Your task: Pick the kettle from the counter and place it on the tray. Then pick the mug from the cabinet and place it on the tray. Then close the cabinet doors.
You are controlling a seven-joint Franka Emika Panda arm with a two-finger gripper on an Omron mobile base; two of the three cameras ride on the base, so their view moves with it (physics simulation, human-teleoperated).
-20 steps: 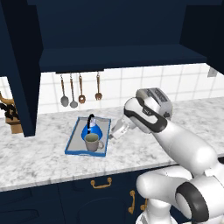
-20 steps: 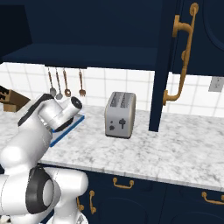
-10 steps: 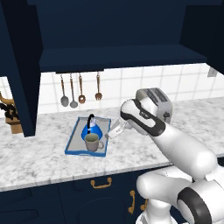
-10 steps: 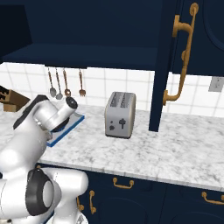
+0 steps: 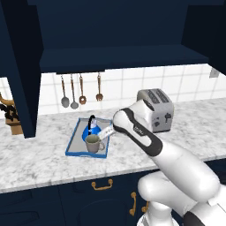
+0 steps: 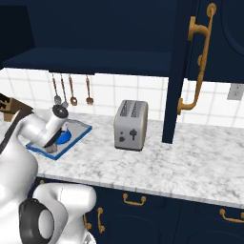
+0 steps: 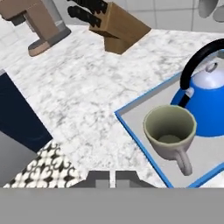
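Hand view: the hand (image 7: 112, 178) is seen closed and empty. The mug (image 7: 170, 132) stands on the tray (image 7: 135, 133), the kettle (image 7: 204, 98) at its 2 o'clock.

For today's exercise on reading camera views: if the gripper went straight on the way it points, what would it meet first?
Probably the bare counter just left of the tray; the shut gripper aims beside the mug, though depth is unclear.

bright blue kettle (image 7: 205, 100), grey-beige mug (image 7: 169, 131), blue-rimmed grey tray (image 7: 133, 131), white-grey marbled counter (image 7: 83, 100)
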